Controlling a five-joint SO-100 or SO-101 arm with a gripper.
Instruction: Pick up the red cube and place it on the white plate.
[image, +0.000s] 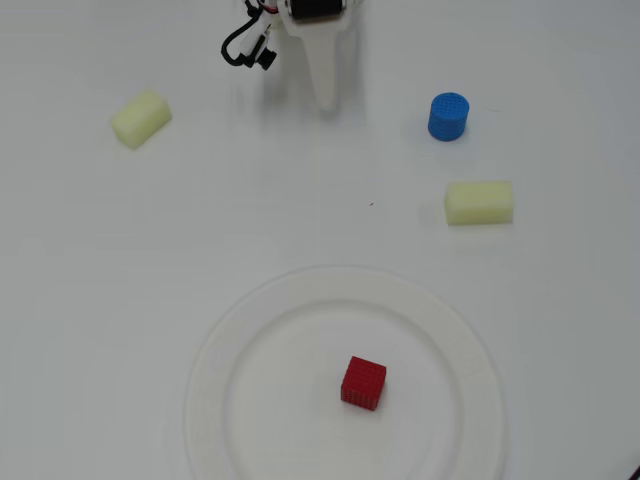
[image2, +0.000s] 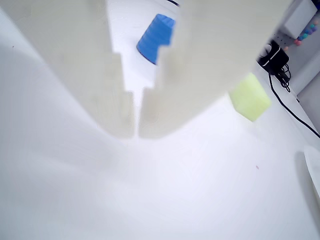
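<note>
The red cube (image: 363, 383) sits on the white plate (image: 240, 330), a little right of the plate's middle, in the overhead view. My gripper (image: 327, 100) is at the top of that view, far from the plate, pointing down toward the table. In the wrist view the two white fingers meet at their tips (image2: 137, 131) with nothing between them, so my gripper is shut and empty. The plate's rim (image2: 315, 172) just shows at the right edge of the wrist view. The red cube is out of the wrist view.
A blue cylinder (image: 448, 116) stands right of my gripper; it also shows in the wrist view (image2: 155, 37). A pale yellow block (image: 479, 202) lies below it, also in the wrist view (image2: 251, 97). Another pale yellow block (image: 140, 118) lies at the upper left.
</note>
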